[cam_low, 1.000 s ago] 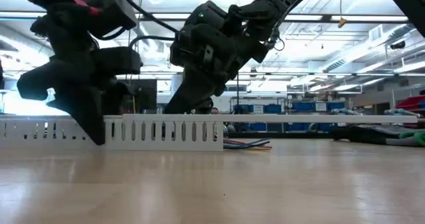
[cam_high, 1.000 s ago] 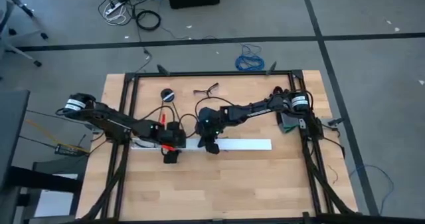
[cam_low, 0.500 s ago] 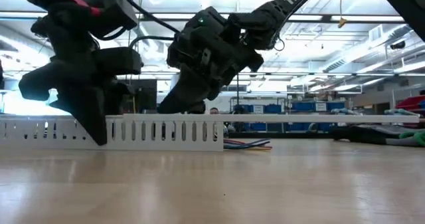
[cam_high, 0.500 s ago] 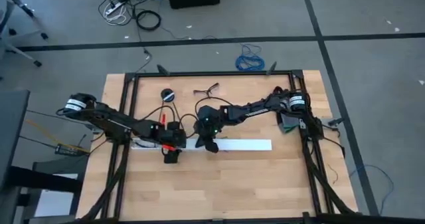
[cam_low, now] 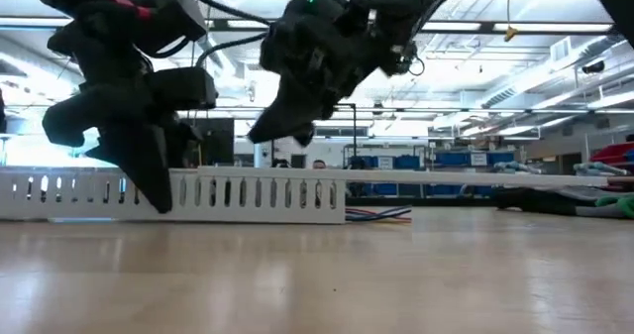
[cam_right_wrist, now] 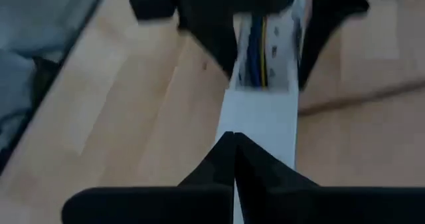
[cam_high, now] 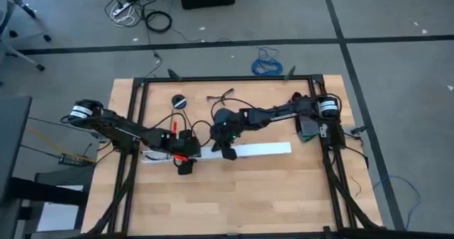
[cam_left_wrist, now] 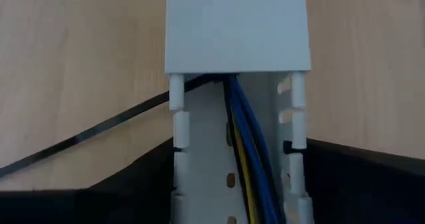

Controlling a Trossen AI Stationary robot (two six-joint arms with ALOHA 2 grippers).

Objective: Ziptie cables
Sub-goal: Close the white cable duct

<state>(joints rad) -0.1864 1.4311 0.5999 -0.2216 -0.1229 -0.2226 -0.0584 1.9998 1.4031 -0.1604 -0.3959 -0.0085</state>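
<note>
Wooden table [cam_high: 241, 189]: left gripper [cam_high: 184, 164] seemingly clamps the slotted strip [cam_low: 248, 190]; right gripper [cam_right_wrist: 232, 154], fingers closed, hovers; cables [cam_left_wrist: 242, 131] could spill if the strip shifts.

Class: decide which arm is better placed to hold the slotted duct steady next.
Probably the left: its gripper straddles the white duct holding the cables. The right gripper, jaws shut, sits above the lid.

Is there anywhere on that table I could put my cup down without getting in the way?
The bare wood on the near side of the white slotted strip, between the black frame rails, is free. Mid-table is crowded: left gripper and right gripper work at the strip.
</note>
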